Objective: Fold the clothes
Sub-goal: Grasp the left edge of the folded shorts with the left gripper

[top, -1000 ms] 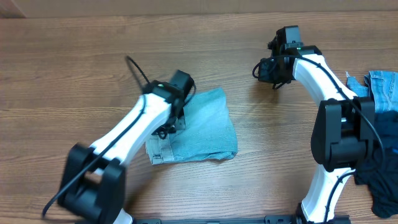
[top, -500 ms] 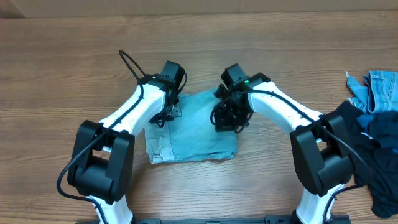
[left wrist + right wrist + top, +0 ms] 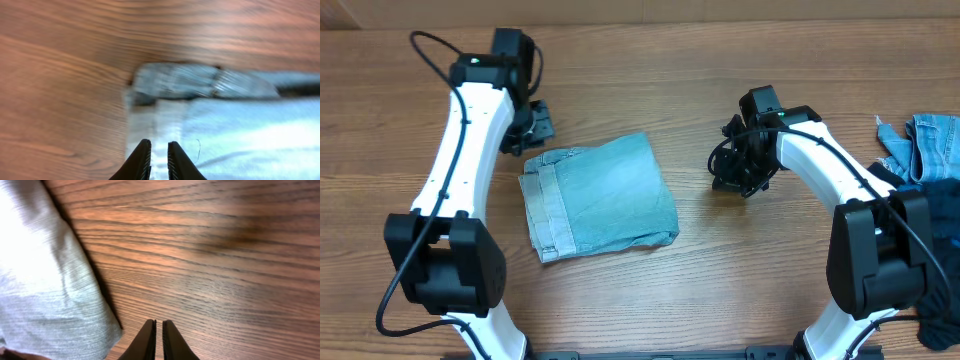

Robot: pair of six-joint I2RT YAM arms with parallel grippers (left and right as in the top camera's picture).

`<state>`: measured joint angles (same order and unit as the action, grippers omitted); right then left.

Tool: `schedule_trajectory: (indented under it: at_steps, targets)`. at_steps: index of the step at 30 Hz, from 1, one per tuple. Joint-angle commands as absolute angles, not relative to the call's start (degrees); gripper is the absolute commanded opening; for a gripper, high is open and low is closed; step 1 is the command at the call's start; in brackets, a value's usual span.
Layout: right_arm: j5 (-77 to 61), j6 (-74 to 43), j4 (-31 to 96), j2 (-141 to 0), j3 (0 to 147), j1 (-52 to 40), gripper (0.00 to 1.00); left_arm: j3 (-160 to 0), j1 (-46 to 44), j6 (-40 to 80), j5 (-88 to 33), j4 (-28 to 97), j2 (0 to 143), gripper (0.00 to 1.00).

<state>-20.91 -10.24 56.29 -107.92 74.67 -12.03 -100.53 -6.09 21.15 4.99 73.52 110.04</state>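
Observation:
A folded pale blue denim garment (image 3: 600, 195) lies flat at mid-table, its stitched waistband along the left edge (image 3: 200, 85). My left gripper (image 3: 538, 130) hovers just off the garment's far left corner. In the left wrist view this left gripper (image 3: 159, 144) is over the cloth, nearly shut, with a slim gap and nothing in it. My right gripper (image 3: 728, 178) is to the right of the garment, apart from it. In the right wrist view the right gripper (image 3: 159, 322) is shut over bare wood, and the garment's edge (image 3: 45, 290) lies at the left.
More clothes are heaped at the table's right edge: pale denim (image 3: 932, 140) and black fabric (image 3: 935, 290) by the right arm's base. Bare wooden tabletop (image 3: 770, 270) surrounds the folded piece.
Both grippers have come off the folded garment. The left arm swung to the far left and the right arm drew back right. The garment now lies further left and turned.

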Motion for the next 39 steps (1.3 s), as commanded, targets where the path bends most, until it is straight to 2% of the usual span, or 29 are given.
schedule_trajectory:
  at_steps: [1,3,5,8,9,11,15,16,18,19,20,22,24,27,29,30,32,33,36,39]
  targets:
    - [-22.6,-10.9,54.1,-106.6,75.9,-10.2,0.13,-101.3,-13.6,16.7,3.2,74.9,109.7,0.14]
    - [-23.2,-13.7,52.6,-106.6,76.7,-6.3,0.15,-101.3,-18.2,17.0,2.5,76.2,109.7,0.05]
    - [-25.9,-12.2,55.7,-106.0,79.7,-3.3,0.18,-101.3,-23.3,20.1,6.2,77.0,109.0,0.04]
    - [-26.2,-9.3,59.7,-101.2,84.0,-1.8,0.22,-101.3,-32.0,26.4,17.9,76.2,101.8,0.04]
    - [-26.2,-9.1,59.7,-99.5,84.1,-1.8,0.23,-101.3,-34.3,28.6,22.0,76.2,99.2,0.08]
    - [-26.0,-9.1,60.1,-95.0,84.1,-1.9,0.25,-101.3,-39.6,32.9,29.7,77.3,94.5,0.23]
    - [-26.0,-9.1,61.8,-91.7,84.1,-1.9,0.26,-98.7,-40.3,42.3,33.0,85.4,92.4,0.36]
    - [-26.0,-9.1,62.5,-91.7,84.1,-1.8,0.26,-95.2,-39.2,43.5,32.0,84.8,92.4,0.4]
    - [-26.0,-9.1,63.3,-91.7,84.1,-1.9,0.26,-86.8,-36.6,43.6,25.9,79.8,92.4,0.41]
    - [-26.0,-9.0,63.7,-91.7,84.1,-1.9,0.26,-81.6,-34.9,42.7,21.4,75.8,92.4,0.41]
    - [-26.0,-8.4,64.5,-91.7,84.1,-1.8,0.28,-74.8,-32.3,42.0,15.4,70.5,92.4,0.36]
    - [-25.3,-6.9,65.3,-91.7,84.1,-1.8,0.37,-68.4,-27.4,40.9,10.3,66.3,92.3,0.27]
    - [-25.1,-7.0,65.7,-91.7,84.1,-1.8,0.51,-67.9,-22.3,39.0,8.9,66.0,91.9,0.27]
    - [-23.9,-7.0,65.8,-91.7,84.1,-1.8,0.67,-67.9,-13.3,35.2,3.7,63.5,88.2,0.39]
    - [-23.9,-7.0,65.7,-91.7,84.1,-1.8,0.74,-67.9,-5.0,30.0,-3.8,60.4,85.3,0.65]
    - [-23.9,-7.0,65.8,-91.7,84.1,-1.8,0.8,-67.9,-1.1,27.6,-7.9,59.5,84.6,0.73]
    - [-23.9,-7.0,66.0,-91.7,84.1,-1.8,0.95,-67.6,6.2,24.3,-14.2,58.5,84.9,1.0]
    - [-23.9,-7.0,66.3,-91.7,84.1,-1.8,1.0,-67.0,10.2,22.3,-18.9,57.3,85.1,1.0]
    - [-23.9,-7.0,67.2,-91.7,84.1,-1.8,1.0,-63.4,18.3,17.5,-29.8,53.4,86.1,1.0]
    - [-23.9,-7.0,68.1,-91.7,84.1,-1.8,1.0,-55.6,23.9,13.1,-35.7,49.1,86.9,1.0]
